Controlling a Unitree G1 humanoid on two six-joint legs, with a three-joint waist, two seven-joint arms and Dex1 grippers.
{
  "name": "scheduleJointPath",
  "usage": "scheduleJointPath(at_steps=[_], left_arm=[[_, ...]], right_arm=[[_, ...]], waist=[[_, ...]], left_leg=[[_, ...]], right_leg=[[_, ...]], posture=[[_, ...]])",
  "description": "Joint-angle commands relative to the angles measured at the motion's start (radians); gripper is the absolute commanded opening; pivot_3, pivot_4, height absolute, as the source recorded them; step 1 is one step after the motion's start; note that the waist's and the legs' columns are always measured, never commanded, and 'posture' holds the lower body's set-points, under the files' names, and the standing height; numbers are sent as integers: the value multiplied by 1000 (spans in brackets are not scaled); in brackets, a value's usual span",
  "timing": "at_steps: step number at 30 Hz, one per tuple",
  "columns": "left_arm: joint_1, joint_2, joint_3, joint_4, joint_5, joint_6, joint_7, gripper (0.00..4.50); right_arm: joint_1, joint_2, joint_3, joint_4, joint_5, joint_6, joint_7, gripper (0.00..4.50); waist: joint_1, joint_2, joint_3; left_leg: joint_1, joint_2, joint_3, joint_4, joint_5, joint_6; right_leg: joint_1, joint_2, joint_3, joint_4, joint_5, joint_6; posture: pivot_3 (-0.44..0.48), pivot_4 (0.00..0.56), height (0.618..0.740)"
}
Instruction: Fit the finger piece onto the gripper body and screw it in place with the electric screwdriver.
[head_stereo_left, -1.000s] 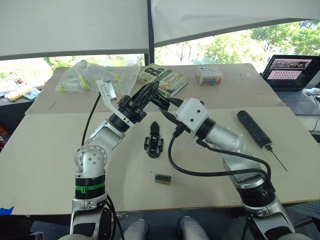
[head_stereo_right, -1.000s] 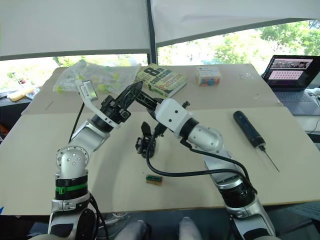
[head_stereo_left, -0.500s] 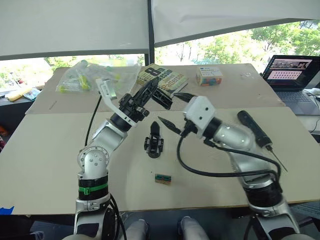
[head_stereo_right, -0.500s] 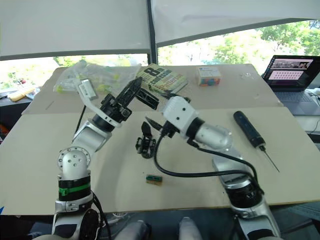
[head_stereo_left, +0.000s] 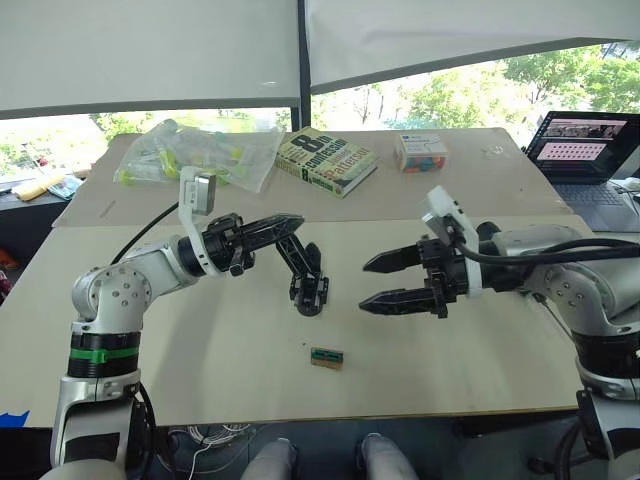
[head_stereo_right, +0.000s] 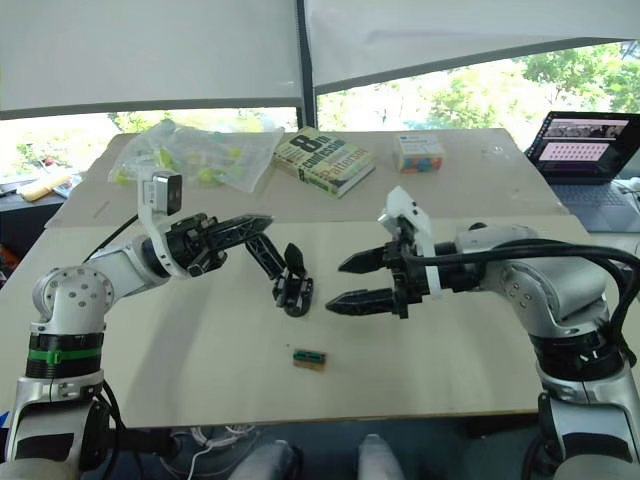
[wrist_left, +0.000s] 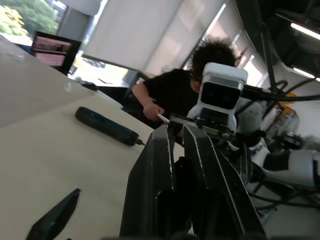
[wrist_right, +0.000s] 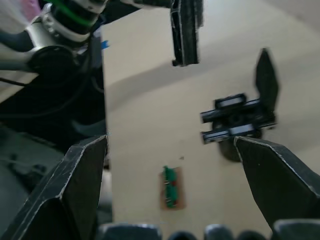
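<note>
Two grippers flank gripper body (head_stereo_left: 308, 283) | left gripper (head_stereo_left: 290, 232) fingers together | right gripper (head_stereo_left: 382, 281) fingers apart

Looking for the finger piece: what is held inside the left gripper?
The left gripper shows a black piece between its fingers, over the gripper body; whether that is the finger piece cannot be told.

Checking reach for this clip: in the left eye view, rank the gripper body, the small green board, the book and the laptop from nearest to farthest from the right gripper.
From the right gripper:
1. gripper body, on its left, mid-table.
2. small green board, toward the table's near edge.
3. book, far side, toward the window.
4. laptop, far right corner.
</note>
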Motion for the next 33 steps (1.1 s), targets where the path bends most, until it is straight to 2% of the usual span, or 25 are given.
scheduleJointPath(at_steps=[1,8,16,24,28,33], left_arm=[[-36,7,-26,-11,-10,50,-56,0],[-28,-8,-52,-48,1,88,-79,0],[14,-3,-67,-96,5,100,-85,0],[38,-12,-73,-123,8,98,-71,0],[41,-14,-73,-127,6,100,-64,0],[42,-13,-75,-130,4,104,-62,0]], right_arm=[[-62,78,-6,9,73,125,-77,4477],[-91,196,-12,17,103,238,-192,4477],[-123,290,-87,49,151,320,-274,4477],[-125,326,-107,39,186,360,-317,4477],[-114,329,-99,28,197,368,-327,3367],[-110,332,-97,25,208,368,-343,1592]], waist=[[-5,0,0],[0,0,0],[-2,0,0],[-2,0,0],[-3,0,0],[-3,0,0]], left_leg=[[0,0,0,0,0,0],[-2,0,0,0,0,0],[-3,0,0,0,0,0],[-4,0,0,0,0,0],[-4,0,0,0,0,0],[-4,0,0,0,0,0]], right_leg=[[0,0,0,0,0,0],[-4,-1,0,1,0,0],[-5,-1,0,2,0,0],[-8,-1,0,3,1,-1],[-9,-1,0,4,1,-1],[-9,-1,0,4,1,-1]], posture=[[0,150,740],[0,150,740],[0,150,740],[0,150,740],[0,150,740],[0,150,740]])
